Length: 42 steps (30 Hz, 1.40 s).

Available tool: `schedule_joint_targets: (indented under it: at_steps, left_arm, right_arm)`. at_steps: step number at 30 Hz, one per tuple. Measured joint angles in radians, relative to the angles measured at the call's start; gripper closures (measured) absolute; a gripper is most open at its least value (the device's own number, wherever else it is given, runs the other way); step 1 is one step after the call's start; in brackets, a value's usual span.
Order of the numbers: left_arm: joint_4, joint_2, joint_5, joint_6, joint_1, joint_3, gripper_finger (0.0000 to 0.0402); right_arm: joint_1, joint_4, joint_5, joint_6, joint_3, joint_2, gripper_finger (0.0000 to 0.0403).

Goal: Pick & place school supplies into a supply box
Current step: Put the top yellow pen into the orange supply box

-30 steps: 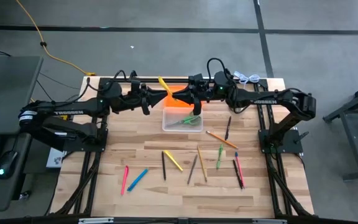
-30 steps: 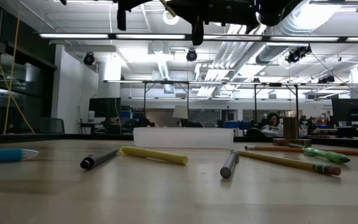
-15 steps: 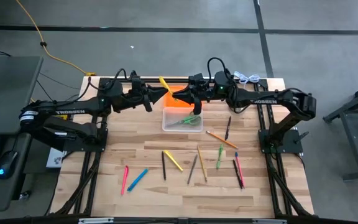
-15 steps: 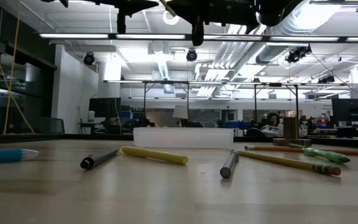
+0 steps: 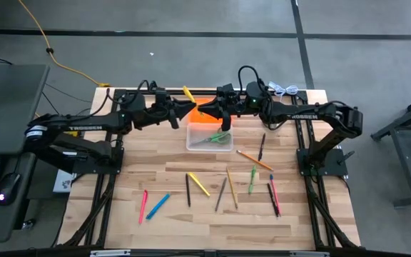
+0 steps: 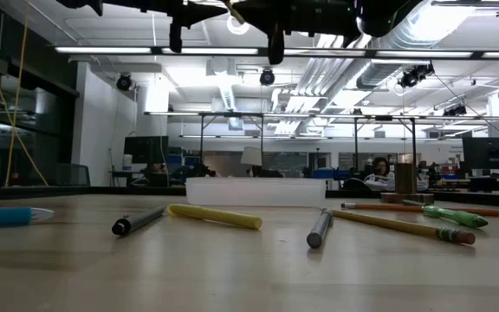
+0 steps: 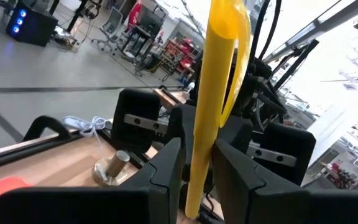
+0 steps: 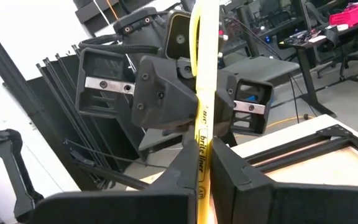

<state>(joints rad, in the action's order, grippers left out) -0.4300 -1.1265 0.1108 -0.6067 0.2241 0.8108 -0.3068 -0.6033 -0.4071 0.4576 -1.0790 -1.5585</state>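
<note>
The left tool [image 5: 183,108] has been carried in closer to the right tool [image 5: 200,112], and the yellow highlighter [image 5: 188,95] is now pinched by the right one, the left still partly open around it, just behind the clear box [image 5: 210,137]. A handover is judged underway; pens [image 5: 189,189] lie well in front on the table [image 5: 177,228].

Yellow highlighter [image 7: 205,124] ends beyond the frame, both wrist views.

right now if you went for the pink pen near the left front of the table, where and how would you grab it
Probably grip the pink pen mid-shaft from straight above, jaws across its width. It lies flat on the table, slightly angled, with the blue marker close alongside, so centre carefully.
</note>
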Motion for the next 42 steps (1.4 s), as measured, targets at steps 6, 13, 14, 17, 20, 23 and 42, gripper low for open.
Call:
schedule_joint_targets:
  at_steps: [6, 13, 14, 17, 20, 23, 42]
  left_arm:
    - [-0.026, -0.025, 0.000, 0.002, 0.000, 0.000, 0.0284]
    - [-0.046, -0.025, -0.013, 0.043, 0.000, 0.000, 0.0289]
    - [-0.046, -0.025, -0.013, 0.044, 0.000, 0.000, 0.0295]
    - [-0.047, -0.025, -0.016, 0.056, 0.000, 0.000, 0.0328]
    - [-0.049, -0.025, -0.018, 0.062, 0.000, 0.000, 0.0368]
    - [-0.049, -0.025, -0.019, 0.062, 0.000, 0.000, 0.0371]
    - [-0.045, -0.024, -0.016, 0.105, 0.000, 0.000, 0.0370]
  right_arm:
    - [0.006, 0.000, 0.006, 0.000, 0.000, 0.000, 0.0401]
    - [0.007, -0.002, 0.000, -0.001, 0.000, 0.000, 0.0397]
    - [0.007, -0.002, 0.000, -0.001, 0.000, 0.000, 0.0397]
    - [0.007, 0.000, 0.001, -0.001, 0.000, 0.000, 0.0397]
    - [0.007, 0.000, 0.002, -0.001, 0.000, 0.000, 0.0396]
    - [0.006, 0.000, 0.002, -0.001, 0.000, 0.000, 0.0396]
    - [-0.021, 0.001, -0.071, 0.015, 0.000, 0.000, 0.0364]
